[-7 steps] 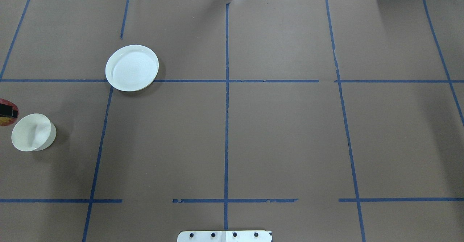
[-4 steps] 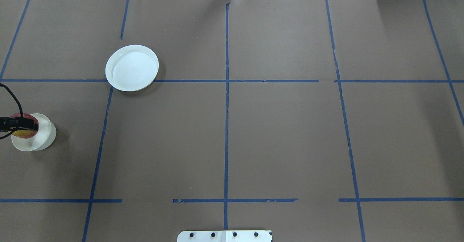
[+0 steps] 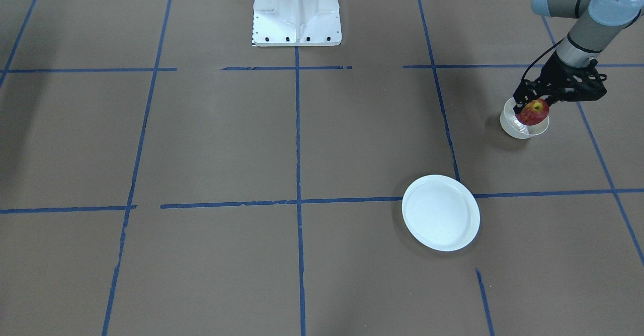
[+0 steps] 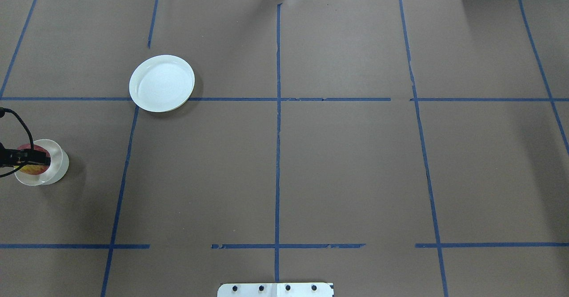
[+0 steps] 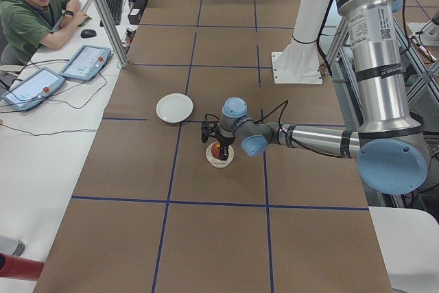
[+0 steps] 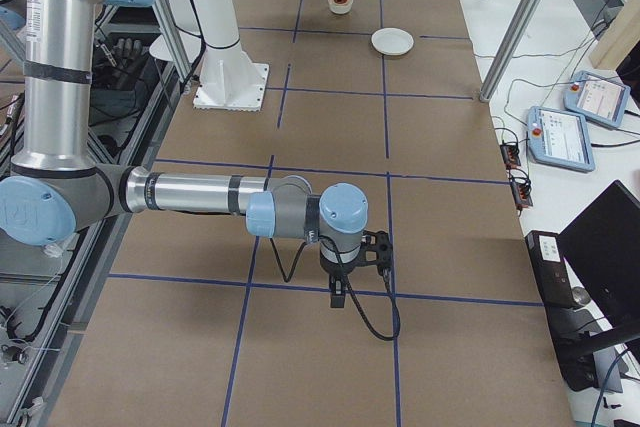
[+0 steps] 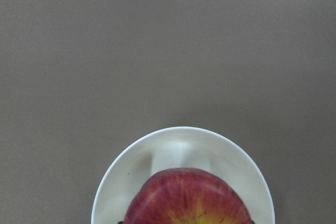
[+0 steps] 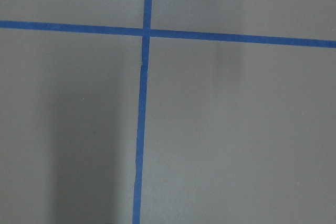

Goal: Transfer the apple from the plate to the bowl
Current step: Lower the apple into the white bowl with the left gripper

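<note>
The apple [image 3: 533, 111] is clamped between the left jaws, which come down on it from above. It hangs over the mouth of the bowl [image 3: 510, 130] and looks partly sunk below the rim. Whether it touches the bowl's floor cannot be told. Holding it centred and low probably keeps the fall short, so the round fruit neither bounces out nor knocks the small bowl over.

The plate [image 3: 440, 213] lies bare on the worktop [image 3: 251, 140], well apart from the bowl. The carry therefore seems done, and only the release and withdrawal remain.

The right jaws hang over the far end of the worktop, apparently parked clear of the work. They show only in the side view, so whether they are apart or together cannot be told.
</note>
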`<control>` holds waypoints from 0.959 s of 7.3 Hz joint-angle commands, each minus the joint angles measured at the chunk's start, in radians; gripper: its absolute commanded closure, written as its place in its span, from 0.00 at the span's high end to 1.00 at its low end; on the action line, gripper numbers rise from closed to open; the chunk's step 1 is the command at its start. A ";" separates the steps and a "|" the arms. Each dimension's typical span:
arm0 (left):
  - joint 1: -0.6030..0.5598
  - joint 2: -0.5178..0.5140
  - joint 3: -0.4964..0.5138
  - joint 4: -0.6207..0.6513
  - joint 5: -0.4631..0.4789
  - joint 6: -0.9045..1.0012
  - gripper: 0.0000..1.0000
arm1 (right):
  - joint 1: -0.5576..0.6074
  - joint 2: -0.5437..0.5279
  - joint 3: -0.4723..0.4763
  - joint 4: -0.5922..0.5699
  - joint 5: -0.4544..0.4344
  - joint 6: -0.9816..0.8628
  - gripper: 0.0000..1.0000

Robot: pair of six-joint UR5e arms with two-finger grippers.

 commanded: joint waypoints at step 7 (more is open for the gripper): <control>-0.216 0.017 -0.010 0.062 -0.127 0.362 0.99 | 0.000 0.000 0.000 0.000 0.000 0.000 1.00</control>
